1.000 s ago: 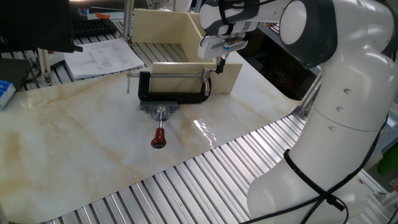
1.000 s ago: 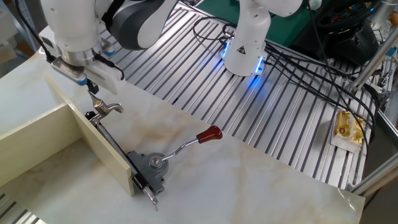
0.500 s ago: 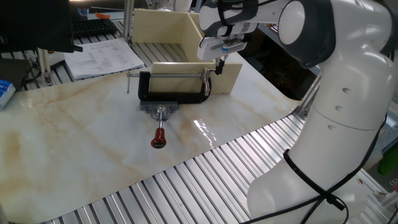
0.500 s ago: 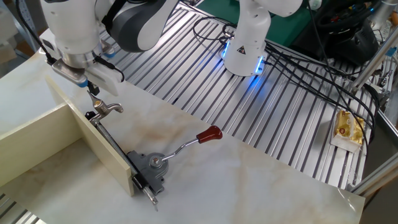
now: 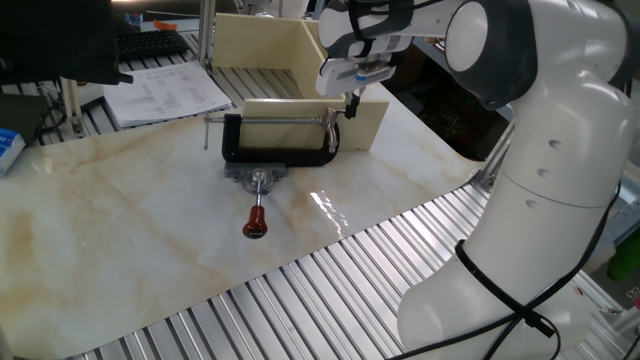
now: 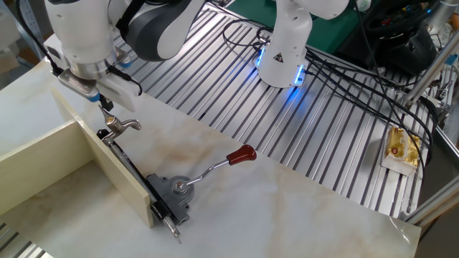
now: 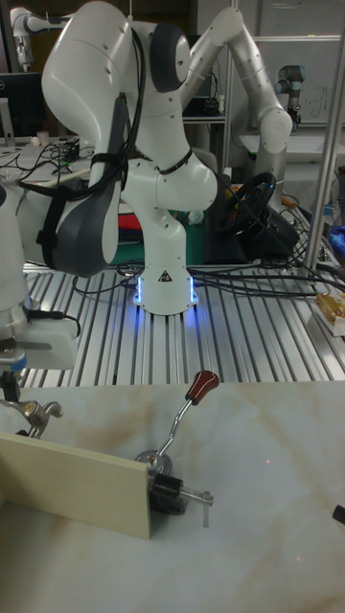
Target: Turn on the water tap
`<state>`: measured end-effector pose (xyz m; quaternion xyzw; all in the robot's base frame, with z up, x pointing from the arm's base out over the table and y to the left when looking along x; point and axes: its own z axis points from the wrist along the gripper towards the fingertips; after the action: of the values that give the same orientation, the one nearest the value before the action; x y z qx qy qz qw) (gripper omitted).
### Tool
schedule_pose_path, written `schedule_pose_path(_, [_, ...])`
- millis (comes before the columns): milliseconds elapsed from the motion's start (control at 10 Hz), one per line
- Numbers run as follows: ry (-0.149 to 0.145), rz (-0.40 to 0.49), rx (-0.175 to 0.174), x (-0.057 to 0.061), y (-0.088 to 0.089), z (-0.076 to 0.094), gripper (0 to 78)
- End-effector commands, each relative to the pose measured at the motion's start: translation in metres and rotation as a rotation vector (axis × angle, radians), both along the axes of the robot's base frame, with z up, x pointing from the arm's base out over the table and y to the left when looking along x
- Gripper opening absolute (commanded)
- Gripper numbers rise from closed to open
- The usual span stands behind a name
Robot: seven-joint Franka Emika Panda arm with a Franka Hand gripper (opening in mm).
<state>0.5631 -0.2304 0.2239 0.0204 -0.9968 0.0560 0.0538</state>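
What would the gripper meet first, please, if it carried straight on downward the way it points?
Most likely the tap, which sits just beneath the gripper at the clamp's end, though depth is uncertain.

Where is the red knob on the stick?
The red knob is at the end of a thin metal lever that sticks out from the grey base by the black clamp, over the marble table, away from the gripper.

The cream marble-patterned tabletop [image 5: 120, 220] carries tan veining. The black C-clamp [image 5: 278, 140] grips a pale beige wooden panel [image 6: 107, 168]. The grey metal tap lever [image 6: 208, 170] ends in a dark red knob [image 6: 242, 154]. The white robot arm [image 5: 560, 150] has grey joint sections.
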Motion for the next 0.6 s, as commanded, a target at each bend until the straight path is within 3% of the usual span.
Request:
schedule_pose_path(100, [-0.003, 0.001, -0.001, 0.000, 0.000, 0.001, 0.0])
schedule_pose_path(600, [-0.003, -0.016, 0.021, -0.014, 0.001, -0.001, 0.0])
